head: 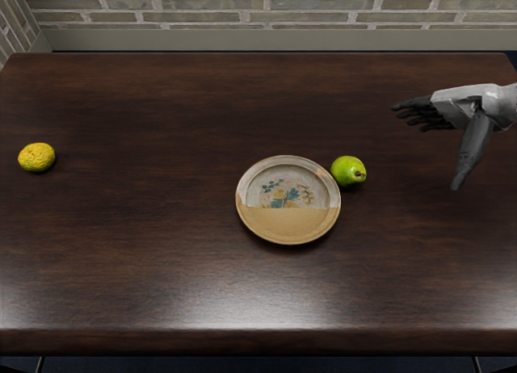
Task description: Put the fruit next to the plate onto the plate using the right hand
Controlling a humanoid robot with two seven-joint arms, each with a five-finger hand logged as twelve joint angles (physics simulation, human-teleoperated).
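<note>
Small round green fruit (348,170) lies on dark wood table (161,268) just beside round tan ceramic plate (283,228), not on it yet; my right hand (448,111) hovers well apart, fingers open & empty; reach, grasp, placing all left.

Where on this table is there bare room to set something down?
Widest bare stretch: between the yellow fruit and the plate. The front strip below the plate is bare too. Crowded: the plate's right side, by the green fruit and right hand.
</note>
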